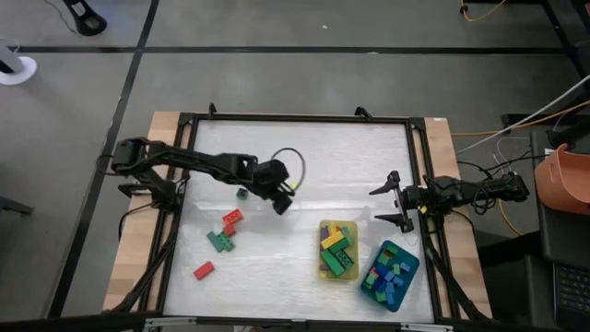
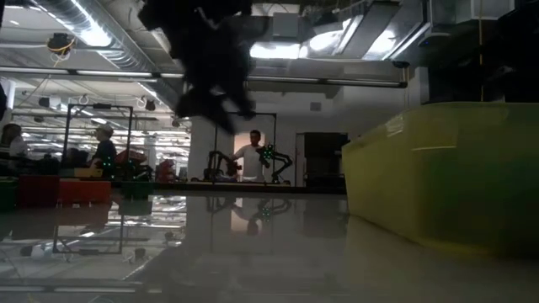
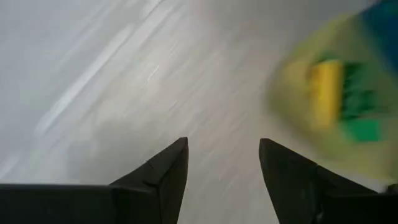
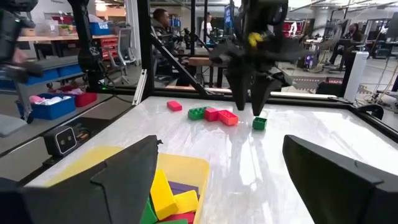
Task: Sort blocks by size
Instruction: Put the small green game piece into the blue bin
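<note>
Sorting nearly complete: yellow tray (image 1: 324, 269) and adjacent teal tray (image 1: 412, 269) hold most blocks (image 1: 338, 249). Several loose blocks (image 1: 224, 232) remain beyond it. Left gripper (image 1: 282, 205) and right gripper (image 1: 389, 202) hang open, empty.

Left gripper (image 1: 282, 205) above tabletop (image 1: 341, 157) centre, jaws apart, nothing between. Right gripper (image 1: 388, 202) near right edge, jaws wide, nothing between.

One small block (image 1: 241, 193) just left of left gripper. Cluster of blocks (image 1: 227, 230) left of centre, toward near edge. Single block (image 1: 203, 270) closer to near left corner, apart from cluster.

Two trays side by side by near right corner: inner tray (image 1: 326, 272) nearer centre, outer tray (image 1: 408, 273) nearer right edge; each holds heap of blocks. Right gripper just behind trays.
</note>
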